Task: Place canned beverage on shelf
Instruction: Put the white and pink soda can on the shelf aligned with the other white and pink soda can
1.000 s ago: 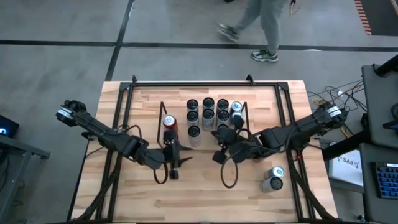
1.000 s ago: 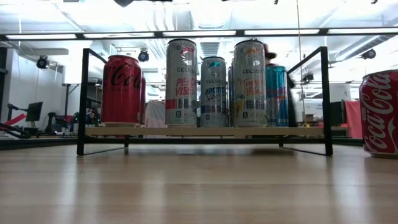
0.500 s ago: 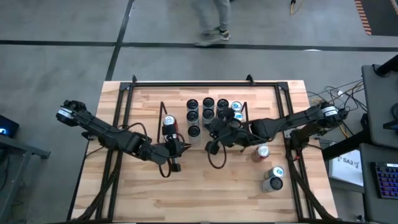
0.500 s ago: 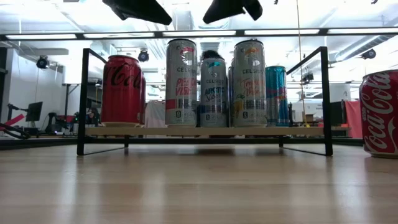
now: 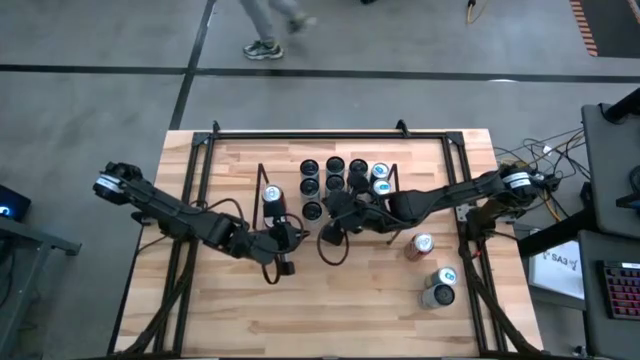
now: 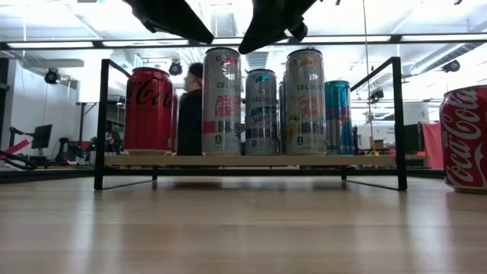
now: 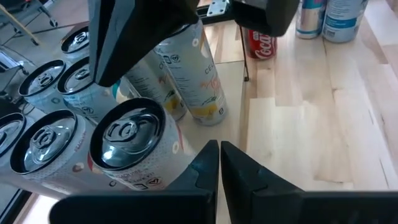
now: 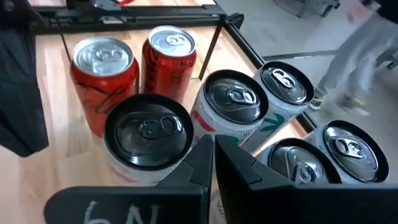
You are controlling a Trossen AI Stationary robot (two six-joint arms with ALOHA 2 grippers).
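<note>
The shelf (image 5: 393, 185) (image 6: 251, 160) stands mid-table with several cans upright on its wood base: tall slim ones (image 5: 334, 182) (image 6: 221, 103) and a red Coca-Cola can (image 5: 271, 195) (image 6: 148, 110) at its left end. My left gripper (image 5: 288, 236) (image 7: 219, 163) is shut and empty, above the shelf's near side beside a silver-topped can (image 7: 127, 134). My right gripper (image 5: 330, 215) (image 8: 211, 155) is shut and empty too, above the near row beside a black-topped can (image 8: 149, 127). Both show as dark tips (image 6: 175, 17) (image 6: 270, 19) over the can tops in the low view.
On the table to the shelf's right stand a red Coca-Cola can (image 5: 421, 245) (image 6: 464, 137) and two more cans (image 5: 439, 286). A black tubular frame (image 5: 300, 132) rings the table. A person (image 5: 268, 25) walks on the floor beyond the far edge.
My right gripper has swung toward the table's left and a little down, along the shelf's near side, uncovering the red can on the table. My left gripper has shut and edged toward the shelf. Both tips have come into the low view from above. The cans have stayed put.
</note>
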